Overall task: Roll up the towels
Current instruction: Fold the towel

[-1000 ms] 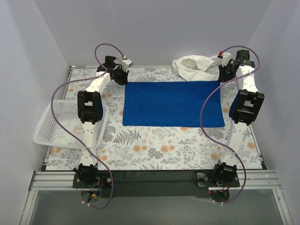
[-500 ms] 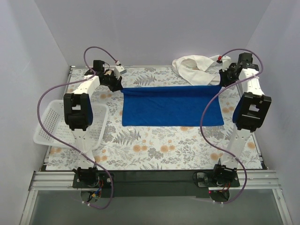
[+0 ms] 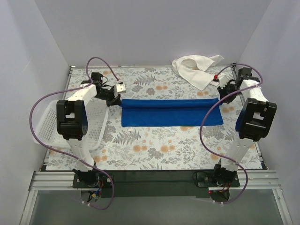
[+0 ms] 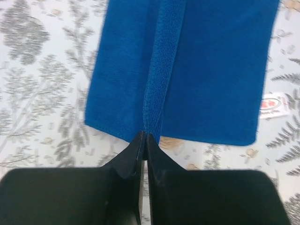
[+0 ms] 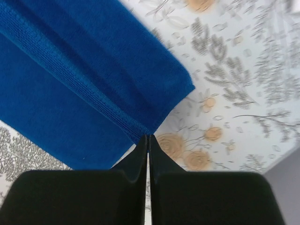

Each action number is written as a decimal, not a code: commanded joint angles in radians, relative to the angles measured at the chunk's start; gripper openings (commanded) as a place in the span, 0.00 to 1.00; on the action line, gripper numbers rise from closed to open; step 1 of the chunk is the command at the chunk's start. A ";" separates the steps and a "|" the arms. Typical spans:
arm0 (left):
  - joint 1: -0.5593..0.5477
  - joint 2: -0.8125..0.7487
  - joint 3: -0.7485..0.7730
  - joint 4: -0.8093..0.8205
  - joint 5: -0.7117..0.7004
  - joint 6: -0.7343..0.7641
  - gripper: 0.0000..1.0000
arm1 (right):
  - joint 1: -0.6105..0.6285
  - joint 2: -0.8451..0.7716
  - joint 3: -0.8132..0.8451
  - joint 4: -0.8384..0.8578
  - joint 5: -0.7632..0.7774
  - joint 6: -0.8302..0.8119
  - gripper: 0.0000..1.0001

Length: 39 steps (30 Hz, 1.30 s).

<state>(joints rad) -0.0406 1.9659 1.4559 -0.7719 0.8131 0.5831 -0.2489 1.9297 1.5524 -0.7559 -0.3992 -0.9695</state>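
While the overhead view is showing the blue towel (image 3: 171, 115) folded centrally and the white towel (image 3: 197, 69) crumpled behind, wrist views are revealing the left gripper (image 4: 145, 136) and right gripper (image 5: 148, 137) each clamping the blue hem's ends.

Bright, even, diffuse light fills the overhead view, with only faint soft shadows on the flowered table (image 3: 154, 145) and no glare. In both wrist views the blue towel (image 4: 211, 70) is fairly sharp; the left gripper (image 4: 144, 137) and right gripper (image 5: 148, 138), bottom centre, are dark and blurred.
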 commanded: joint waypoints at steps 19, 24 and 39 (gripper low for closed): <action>-0.113 -0.045 -0.034 0.026 -0.143 -0.006 0.00 | -0.013 -0.034 -0.066 -0.017 0.030 -0.100 0.01; -0.113 -0.042 0.049 -0.006 -0.158 -0.011 0.00 | -0.013 -0.040 -0.040 -0.026 0.011 -0.090 0.01; -0.113 -0.171 -0.017 -0.250 -0.232 0.196 0.00 | -0.055 -0.130 -0.086 -0.066 0.030 -0.212 0.01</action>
<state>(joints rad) -0.1585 1.8843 1.4712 -0.9588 0.6155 0.7185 -0.2726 1.8484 1.4750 -0.7994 -0.3740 -1.1282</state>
